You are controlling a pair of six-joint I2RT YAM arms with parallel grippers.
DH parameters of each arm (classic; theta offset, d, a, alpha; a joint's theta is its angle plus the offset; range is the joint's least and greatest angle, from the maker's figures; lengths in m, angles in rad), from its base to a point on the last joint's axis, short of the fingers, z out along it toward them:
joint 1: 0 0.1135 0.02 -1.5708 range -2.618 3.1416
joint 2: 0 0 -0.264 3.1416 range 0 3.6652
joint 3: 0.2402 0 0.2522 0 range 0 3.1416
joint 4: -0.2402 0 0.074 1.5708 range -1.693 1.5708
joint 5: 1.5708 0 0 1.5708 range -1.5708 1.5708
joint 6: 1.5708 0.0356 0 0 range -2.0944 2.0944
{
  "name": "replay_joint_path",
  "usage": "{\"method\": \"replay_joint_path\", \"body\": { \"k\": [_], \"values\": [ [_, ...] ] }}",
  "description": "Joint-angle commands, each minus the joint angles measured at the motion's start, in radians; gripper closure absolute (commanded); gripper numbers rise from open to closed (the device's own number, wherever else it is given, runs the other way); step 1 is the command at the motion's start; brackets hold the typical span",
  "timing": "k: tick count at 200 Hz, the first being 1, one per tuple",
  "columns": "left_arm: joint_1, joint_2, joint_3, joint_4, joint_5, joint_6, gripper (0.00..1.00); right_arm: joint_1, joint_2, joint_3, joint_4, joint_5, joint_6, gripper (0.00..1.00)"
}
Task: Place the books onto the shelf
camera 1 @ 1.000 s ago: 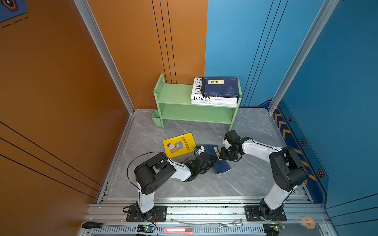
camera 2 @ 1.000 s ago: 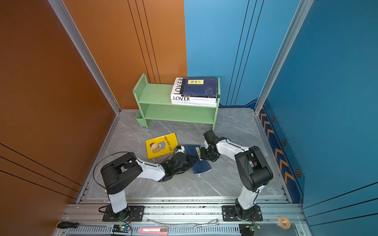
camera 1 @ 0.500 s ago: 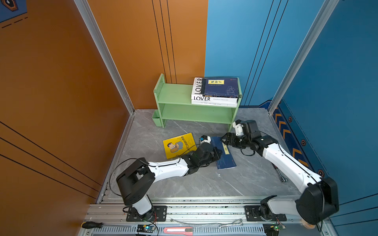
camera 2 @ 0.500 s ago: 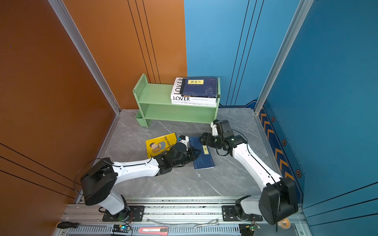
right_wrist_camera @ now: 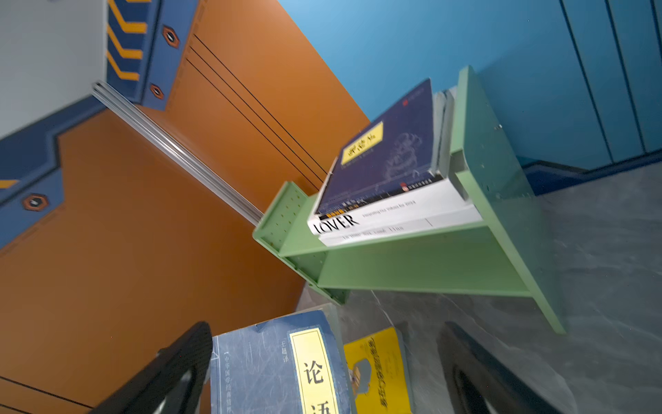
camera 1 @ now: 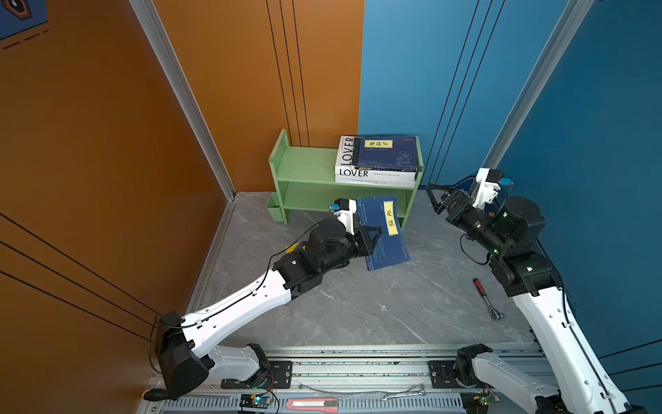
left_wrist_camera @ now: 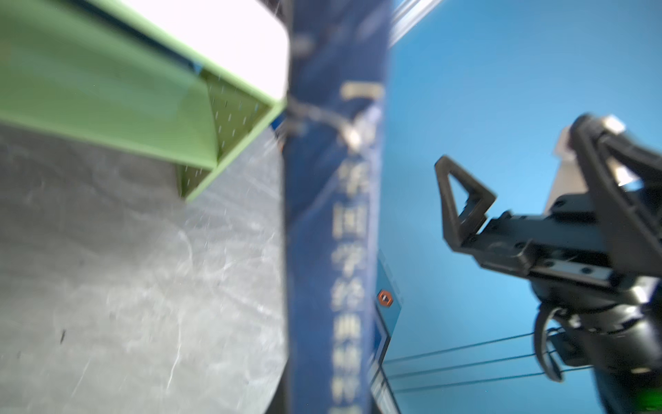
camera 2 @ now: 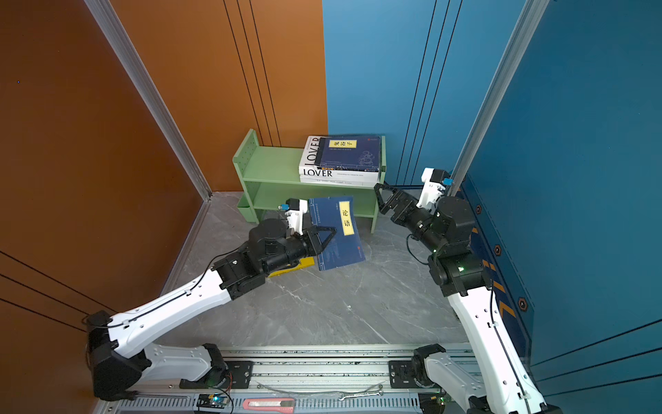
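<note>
Raised now, the navy book (camera 1: 391, 247), pinched by the left hand (camera 1: 372, 239), faces the shelf (camera 1: 304, 172) lengthwise; the right hand (camera 1: 437, 199) has withdrawn, spread.

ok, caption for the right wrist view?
Open right gripper facing the held navy book, yellow book and part-filled shelf.

Stacked books (camera 1: 387, 157) on shelf (camera 1: 304, 166) top — right end, another book (camera 1: 390, 247) before it, ratchet (camera 1: 486, 299) rightward

Bright, even light; blurred wrist views
</note>
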Motion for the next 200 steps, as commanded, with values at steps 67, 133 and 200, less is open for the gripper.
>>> {"method": "replay_joint_path", "body": {
  "k": [67, 133, 200],
  "values": [
    [0.084, 0.13, 0.289, 0.454, -0.15, 0.109, 1.0, 0.043, 0.1, -0.001, 0.433, -0.152, 0.323, 0.0],
    [0.129, 0.346, 0.452, 0.673, -0.133, -0.099, 1.0, 0.12, 0.185, 0.021, 0.498, -0.187, 0.365, 0.01],
    [0.107, 0.429, 0.459, 0.782, -0.164, -0.208, 1.0, 0.184, 0.233, 0.027, 0.524, -0.162, 0.377, 0.3]
  ]
}}
